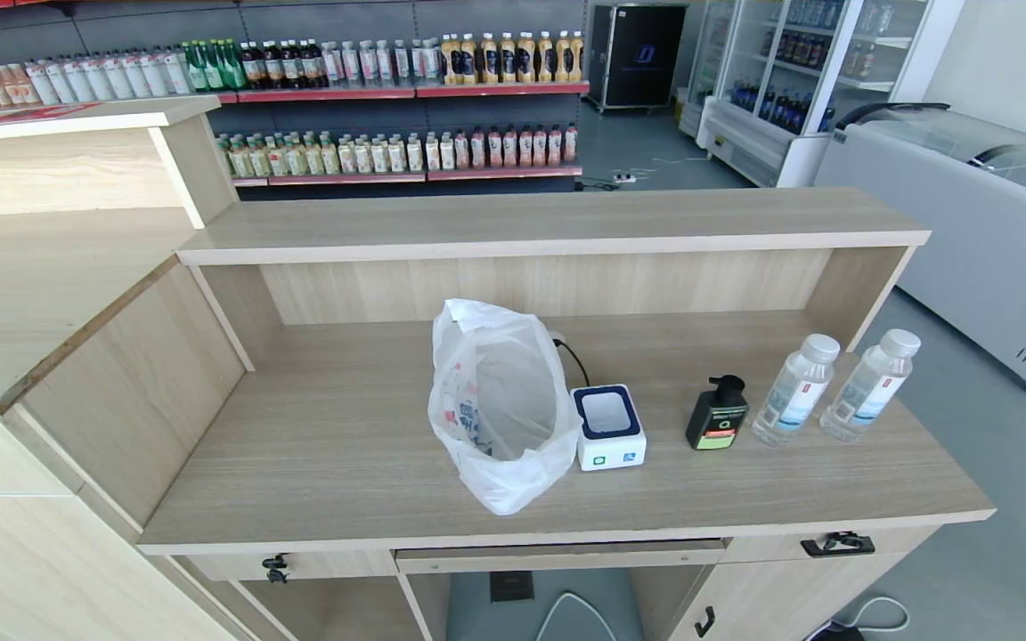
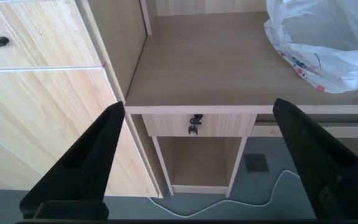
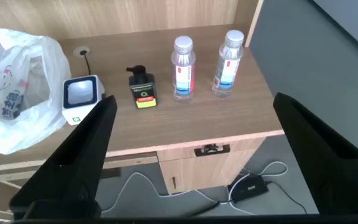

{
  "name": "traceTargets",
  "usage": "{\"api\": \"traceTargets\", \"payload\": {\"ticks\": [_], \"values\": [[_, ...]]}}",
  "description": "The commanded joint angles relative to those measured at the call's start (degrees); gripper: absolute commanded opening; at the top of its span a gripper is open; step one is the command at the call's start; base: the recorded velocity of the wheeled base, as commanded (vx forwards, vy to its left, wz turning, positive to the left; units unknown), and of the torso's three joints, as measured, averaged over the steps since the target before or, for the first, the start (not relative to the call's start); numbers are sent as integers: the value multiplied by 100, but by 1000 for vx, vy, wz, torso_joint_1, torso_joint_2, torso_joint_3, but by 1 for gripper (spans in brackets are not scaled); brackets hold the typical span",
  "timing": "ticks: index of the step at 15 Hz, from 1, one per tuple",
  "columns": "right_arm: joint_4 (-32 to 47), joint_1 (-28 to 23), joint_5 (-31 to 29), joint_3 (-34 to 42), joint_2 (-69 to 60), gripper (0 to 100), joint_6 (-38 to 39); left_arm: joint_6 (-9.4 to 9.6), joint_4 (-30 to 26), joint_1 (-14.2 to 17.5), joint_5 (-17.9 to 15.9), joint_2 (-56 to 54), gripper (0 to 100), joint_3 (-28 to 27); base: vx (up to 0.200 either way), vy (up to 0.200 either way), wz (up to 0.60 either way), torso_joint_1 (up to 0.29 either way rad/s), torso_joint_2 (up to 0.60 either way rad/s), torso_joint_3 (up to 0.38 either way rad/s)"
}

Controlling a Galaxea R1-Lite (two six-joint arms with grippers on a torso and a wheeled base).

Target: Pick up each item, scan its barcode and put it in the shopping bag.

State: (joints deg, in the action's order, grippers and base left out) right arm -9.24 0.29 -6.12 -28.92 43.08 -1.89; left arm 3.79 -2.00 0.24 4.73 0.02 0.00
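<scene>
Shopping bag [image 1: 500, 409], white and thin, stands open-mouthed about the middle of the counter [image 1: 317, 463], sagging toward the front edge, and I can make out nothing inside it, though its folds hide the bottom. Just beside it, on the side toward the counter's right edge, sits the scanner [image 1: 608, 427], a small white box with a dark-rimmed window facing up and a black cable running toward the back panel. Farther along the same way stands a dark pump bottle [image 1: 717, 414], upright, apart from the scanner. Beyond it two clear water bottles, the nearer water bottle [image 1: 796, 390] and the farther water bottle [image 1: 869, 385], stand side by side near the right edge, close together but not touching. My left jaws are spread wide and hold nothing, hanging off the counter's front left corner, well above the top, facing the small drawer front there. My right jaws are spread wide too and hold nothing, out past the front edge toward the right, well apart from all three items. As I judge it, the task has not begun: no item is lifted, scanned or bagged, and all three wait. The pump bottle, nearest the scanner, looks the easiest first pick for my right arm.
</scene>
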Motion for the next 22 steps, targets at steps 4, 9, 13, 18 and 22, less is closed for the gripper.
{"api": "traceTargets", "payload": {"ticks": [4, 9, 13, 18, 22], "values": [[-1932, -293, 208, -729, 3787, 100, -391, -1, -2, 2, 2, -2, 100, 0, 0, 0, 0, 0, 0, 0], [-2697, -337, 647, -501, 4727, 100, -479, -1, -2, 2, 2, -2, 100, 0, 0, 0, 0, 0, 0, 0], [-3022, -504, 1095, -404, 5536, 100, -962, -1, -2, 2, 2, -2, 100, 0, 0, 0, 0, 0, 0, 0], [-3708, -469, 1122, -211, 6230, 100, -1112, -1, -2, 2, 2, -2, 100, 0, 0, 0, 0, 0, 0, 0], [-4262, -442, 1333, -281, 6722, 100, -1112, -1, -2, 2, 2, -2, 100, 0, 0, 0, 0, 0, 0, 0]]}}
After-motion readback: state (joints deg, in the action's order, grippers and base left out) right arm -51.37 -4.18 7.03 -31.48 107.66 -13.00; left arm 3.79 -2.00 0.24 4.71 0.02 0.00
